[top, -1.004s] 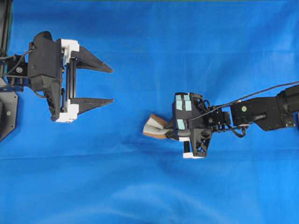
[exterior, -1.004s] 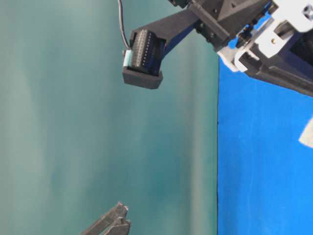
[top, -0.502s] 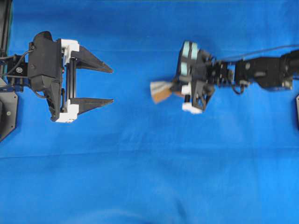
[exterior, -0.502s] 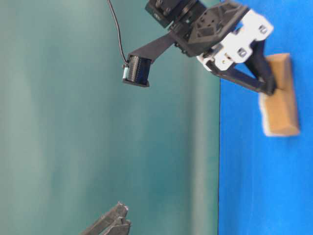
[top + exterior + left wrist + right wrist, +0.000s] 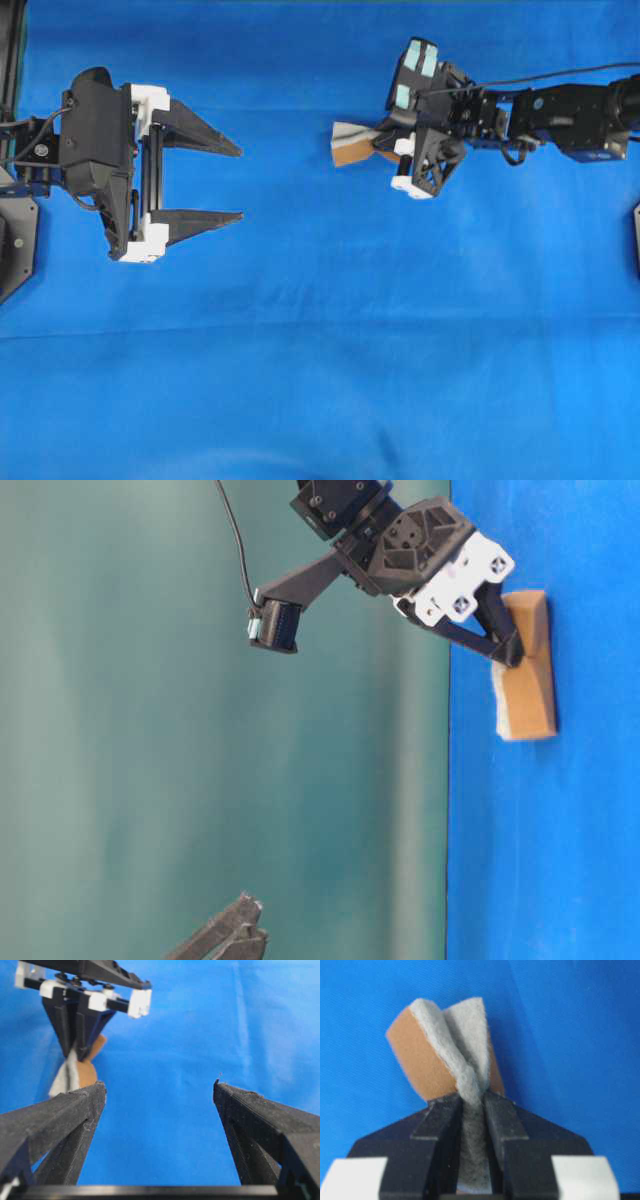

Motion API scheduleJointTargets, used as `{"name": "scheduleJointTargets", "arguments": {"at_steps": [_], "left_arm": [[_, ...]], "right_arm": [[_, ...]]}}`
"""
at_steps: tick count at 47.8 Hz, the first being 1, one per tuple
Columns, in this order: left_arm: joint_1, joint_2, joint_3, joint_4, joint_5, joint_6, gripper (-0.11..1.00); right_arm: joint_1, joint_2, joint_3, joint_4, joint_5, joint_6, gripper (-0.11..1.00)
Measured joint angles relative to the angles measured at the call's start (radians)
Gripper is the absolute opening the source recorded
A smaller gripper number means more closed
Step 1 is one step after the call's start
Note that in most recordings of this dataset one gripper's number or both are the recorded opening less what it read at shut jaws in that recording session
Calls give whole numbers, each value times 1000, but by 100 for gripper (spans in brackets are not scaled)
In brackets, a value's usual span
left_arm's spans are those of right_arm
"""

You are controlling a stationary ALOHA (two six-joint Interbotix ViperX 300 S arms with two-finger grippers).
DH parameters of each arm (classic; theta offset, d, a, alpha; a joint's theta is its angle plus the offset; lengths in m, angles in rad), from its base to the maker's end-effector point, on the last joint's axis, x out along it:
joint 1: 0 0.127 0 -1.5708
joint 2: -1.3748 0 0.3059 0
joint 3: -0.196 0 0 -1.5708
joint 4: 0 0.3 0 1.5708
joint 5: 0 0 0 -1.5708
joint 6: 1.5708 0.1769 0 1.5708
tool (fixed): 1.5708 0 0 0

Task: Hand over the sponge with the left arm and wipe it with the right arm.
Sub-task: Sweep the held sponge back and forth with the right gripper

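**Sponge pinched over blue cloth**

Near the middle of the blue fabric table cover (image 5: 320, 380), the grey-topped, orange-brown foam sponge (image 5: 352, 145) is pinched, folded, by the teal-patched right gripper (image 5: 385, 148). Well apart, the plain black left gripper (image 5: 240, 183) is held spread wide.

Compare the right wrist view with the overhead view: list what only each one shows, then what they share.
Only the right wrist view: the sponge pinched into a fold, its grey-white scouring face creased between the right gripper fingers.

Only the overhead view: the left gripper, open and empty, apart from the sponge, plus both arms and the teal patches on the right wrist.

Both: the right gripper holding the sponge over the blue cloth.
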Motion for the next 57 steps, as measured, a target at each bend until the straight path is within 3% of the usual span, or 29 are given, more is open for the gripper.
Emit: {"name": "scheduleJointTargets", "arguments": {"at_steps": [19,27,42,57], "left_arm": [[0,0,0,2,0,2,90],[0,0,0,0,-2,3,90],[0,0,0,0,0,2,90],[0,0,0,0,-2,0,90]], "right_arm": [[331,0,2,55,20,75,20],[407,0,-14,58,37,103,20],[350,0,-17,43,48,94,20],[156,0,-11,-8,44,92,20]]}}
